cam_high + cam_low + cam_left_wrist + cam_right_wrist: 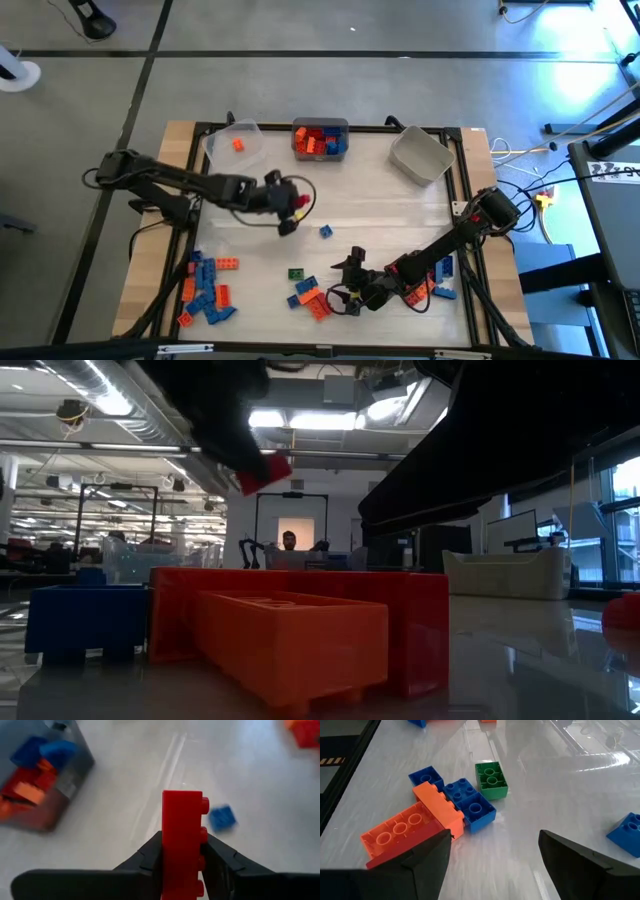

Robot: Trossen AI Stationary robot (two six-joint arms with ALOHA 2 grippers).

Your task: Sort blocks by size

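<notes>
My left gripper (290, 207) hangs above the middle of the table, shut on a red block (182, 840). The same red block (262, 470) shows high up in the low view. My right gripper (492, 865) is low over the near middle of the table and stands open with nothing between its fingers. Just beyond it, on the table, lie an orange block (405, 832), blue blocks (470, 802) and a green block (491, 780). A single blue block (326, 231) lies on the table between the two grippers. My left gripper pinches the red block's near end (181, 870) between its two fingers, one on the studded face and one on the opposite face. The fingers slant down from the table's left. The block sticks out past the fingertips, clear of the table.
Along the far edge stand a clear bin (235, 145) with one orange block, a grey bin (320, 140) full of blocks and an empty grey bin (420, 155). Loose blocks lie near left (205, 290), near middle (310, 297) and under my right arm (440, 282).
</notes>
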